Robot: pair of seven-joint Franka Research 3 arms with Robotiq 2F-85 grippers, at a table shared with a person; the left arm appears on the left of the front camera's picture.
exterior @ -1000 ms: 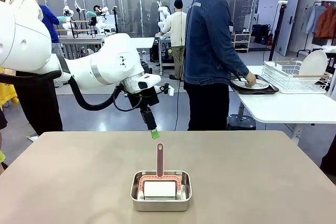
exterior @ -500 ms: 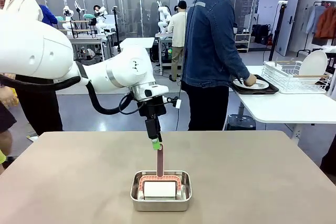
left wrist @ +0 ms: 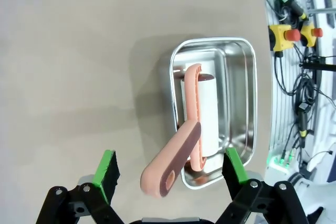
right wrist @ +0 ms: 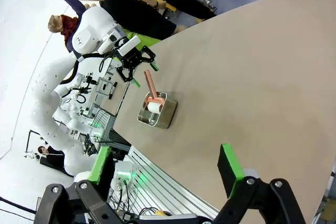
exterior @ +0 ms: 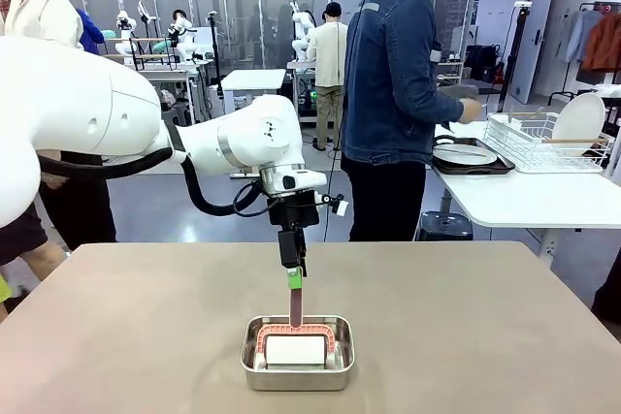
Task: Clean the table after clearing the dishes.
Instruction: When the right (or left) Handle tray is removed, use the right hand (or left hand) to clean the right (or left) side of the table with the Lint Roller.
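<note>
Spread wide, the left hand (exterior: 293, 276) brackets the upright roller handle (left wrist: 176, 158) rising from the pan (left wrist: 248, 77); the right hand (right wrist: 165, 160), also spread, hangs well apart.

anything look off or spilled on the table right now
Nothing stands out: the steel pan sits flat on the table, the pink-handled roller rests in it with its handle tilted up, and no spill shows.
</note>
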